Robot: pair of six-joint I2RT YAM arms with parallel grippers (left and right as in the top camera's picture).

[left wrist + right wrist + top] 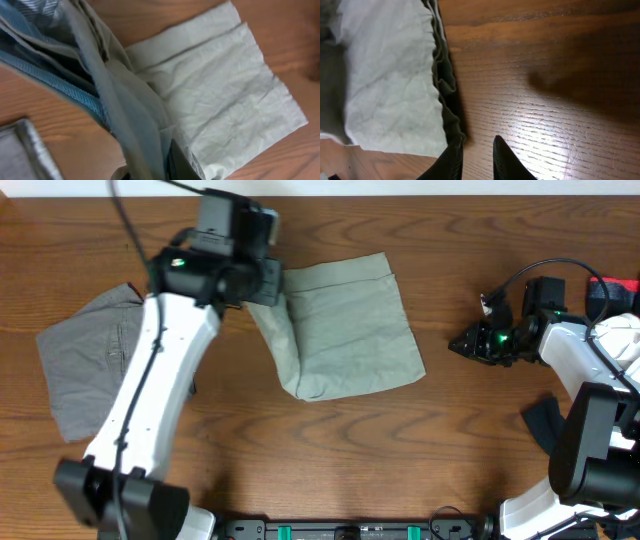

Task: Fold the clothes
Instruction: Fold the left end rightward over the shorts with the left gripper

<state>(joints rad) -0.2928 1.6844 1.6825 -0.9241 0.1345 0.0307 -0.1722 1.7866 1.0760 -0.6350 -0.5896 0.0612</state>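
Pinching the khaki shorts (345, 330) at their upper-left corner, the left gripper (272, 288) sits top centre; the right gripper (465, 343), narrowly parted, is far right, well apart.

pale khaki shorts (350, 330) with blue waistband (60, 87), grey shorts (85, 365), brown woodgrain table (450, 460).

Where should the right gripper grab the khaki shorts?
Probably the right edge of the khaki shorts, approached low from the right: it lies flat on the table, facing the empty right gripper, while the left gripper holds the opposite end lifted.

even overhead light, glare patch on the table (545, 135).
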